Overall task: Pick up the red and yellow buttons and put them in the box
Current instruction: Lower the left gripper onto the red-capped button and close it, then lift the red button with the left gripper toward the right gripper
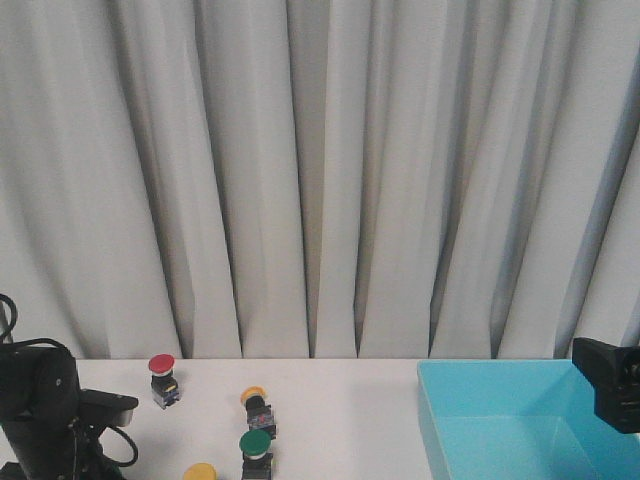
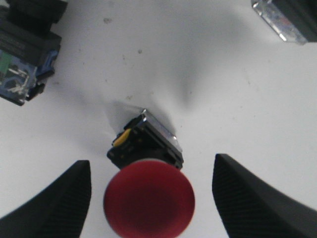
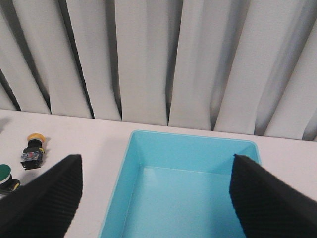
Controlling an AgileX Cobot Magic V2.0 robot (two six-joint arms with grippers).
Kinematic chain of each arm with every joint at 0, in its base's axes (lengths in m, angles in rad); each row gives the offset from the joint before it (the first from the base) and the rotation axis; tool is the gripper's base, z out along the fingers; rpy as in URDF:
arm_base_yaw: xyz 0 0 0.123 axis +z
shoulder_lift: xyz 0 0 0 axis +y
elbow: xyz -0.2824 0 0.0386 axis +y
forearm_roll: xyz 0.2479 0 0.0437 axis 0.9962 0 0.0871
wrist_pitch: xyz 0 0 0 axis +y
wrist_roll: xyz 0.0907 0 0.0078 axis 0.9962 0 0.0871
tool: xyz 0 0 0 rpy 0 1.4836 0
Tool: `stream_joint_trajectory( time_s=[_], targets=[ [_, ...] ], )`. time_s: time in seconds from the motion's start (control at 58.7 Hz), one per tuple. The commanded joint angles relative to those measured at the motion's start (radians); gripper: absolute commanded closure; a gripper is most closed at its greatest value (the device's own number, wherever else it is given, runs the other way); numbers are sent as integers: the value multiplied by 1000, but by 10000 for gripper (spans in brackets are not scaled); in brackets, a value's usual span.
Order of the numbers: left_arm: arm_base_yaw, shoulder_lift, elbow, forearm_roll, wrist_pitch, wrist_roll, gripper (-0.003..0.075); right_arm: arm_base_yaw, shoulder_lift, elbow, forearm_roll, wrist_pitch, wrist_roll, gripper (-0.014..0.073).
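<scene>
A red button (image 2: 148,199) stands on the white table between the fingers of my left gripper (image 2: 152,163). The jaws are open, with a gap on each side of the cap. In the front view another red button (image 1: 162,377) stands at the back left. A yellow button (image 1: 257,404) stands upright, and a second yellow cap (image 1: 200,472) shows at the bottom edge. The turquoise box (image 1: 500,375) is at the right and looks empty. My right gripper (image 3: 156,159) is open and empty above the box (image 3: 148,144).
A green-capped switch (image 1: 256,448) stands in front of the yellow one, and also shows in the right wrist view (image 3: 4,173). Two other switch bodies (image 2: 22,59) (image 2: 287,20) lie near the left gripper. A grey curtain hangs behind the table.
</scene>
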Motion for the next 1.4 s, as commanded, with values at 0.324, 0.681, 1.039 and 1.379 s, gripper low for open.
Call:
stream_joint_trajectory(
  time_s=[0.324,0.681,1.039,1.379],
  targets=[
    [-2,-47,-24,42,-8,-6,548,1,-11,-35,-4,-56,-3,15],
    [-2,-77,-36,4,0,37,727,1,-11,-37,-12,-121,-6,15],
    [-3,-263,-363,-280,207,179,726,148,41,-37,-21,-243,-449,15],
    [-36,-321,-574,-970,237,396,726,313,181,-37,-16,-362,-629,15]
  ],
)
